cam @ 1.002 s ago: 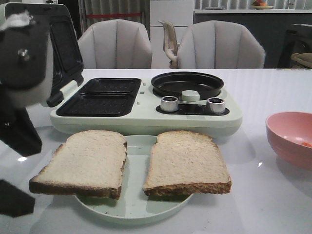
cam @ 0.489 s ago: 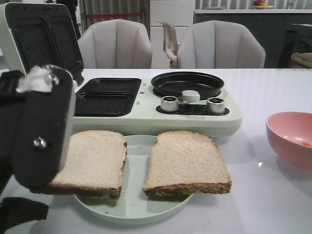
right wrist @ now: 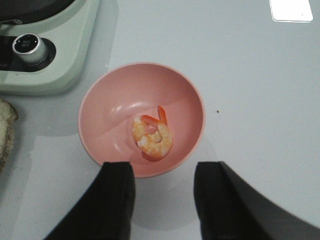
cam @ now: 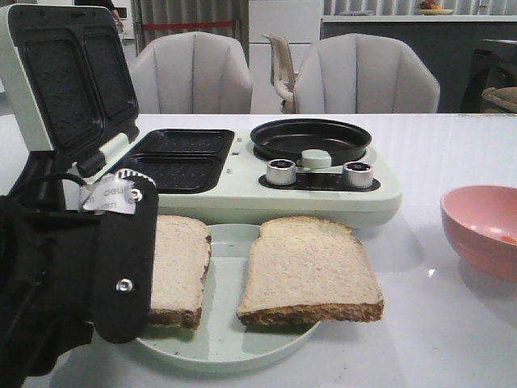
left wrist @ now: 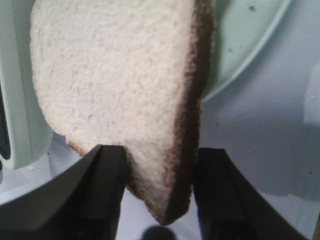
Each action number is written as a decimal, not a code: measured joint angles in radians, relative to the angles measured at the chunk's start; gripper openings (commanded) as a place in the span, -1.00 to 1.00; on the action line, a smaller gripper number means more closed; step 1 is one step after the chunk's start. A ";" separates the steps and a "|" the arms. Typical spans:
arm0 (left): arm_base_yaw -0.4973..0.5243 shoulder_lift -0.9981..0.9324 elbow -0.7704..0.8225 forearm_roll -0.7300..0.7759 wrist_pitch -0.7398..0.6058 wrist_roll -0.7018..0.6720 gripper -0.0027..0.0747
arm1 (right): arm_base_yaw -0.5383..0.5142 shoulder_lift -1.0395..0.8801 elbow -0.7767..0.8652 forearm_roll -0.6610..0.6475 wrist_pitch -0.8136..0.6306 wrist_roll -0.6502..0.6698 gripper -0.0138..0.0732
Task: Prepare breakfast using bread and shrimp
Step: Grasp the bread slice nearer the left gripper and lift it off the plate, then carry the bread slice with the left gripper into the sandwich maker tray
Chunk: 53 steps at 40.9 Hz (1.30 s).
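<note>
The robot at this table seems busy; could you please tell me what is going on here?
The left gripper is open, its fingers on either side of a corner of the left slice of pale white bread on the round pale green plate. The right gripper is open above the pink bowl holding the curled orange-white shrimp. The pale green breakfast maker stands open, its plates bare.

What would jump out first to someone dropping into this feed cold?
The left claw, big and black at the near left of the front view, open astride the near corner of the left bread slice on the pale green plate. Behind the plate, the breakfast maker with its sandwich lid up. On the right, the right claw hangs open over the pink bowl holding the shrimp.
</note>
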 measured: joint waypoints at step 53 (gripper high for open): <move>0.102 -0.347 -0.166 0.124 0.117 0.037 -0.67 | 0.000 0.000 0.000 0.000 0.000 -0.002 0.27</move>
